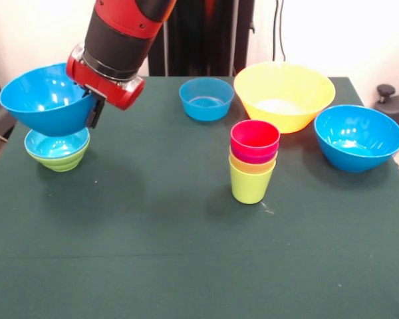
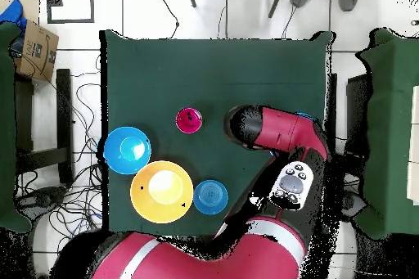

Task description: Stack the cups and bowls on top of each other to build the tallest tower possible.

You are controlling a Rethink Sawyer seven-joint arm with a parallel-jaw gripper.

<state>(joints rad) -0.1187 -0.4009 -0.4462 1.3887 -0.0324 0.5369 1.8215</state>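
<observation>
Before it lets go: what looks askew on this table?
The large blue bowl at the gripper sits tilted over the small bowl pile, not level. The stacked cups and other bowls stand upright.

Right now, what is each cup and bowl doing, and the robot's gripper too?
Gripper: at the rim of the tilted large blue bowl; grip unclear.
Tilted large blue bowl: above the small pile.
Small pile: small blue bowl nested in a green bowl.
Cup stack: upright, red on top, lime green lowest.
Yellow bowl: upright, alone.
Small blue bowl: upright, alone.
Other large blue bowl: upright, alone.
</observation>
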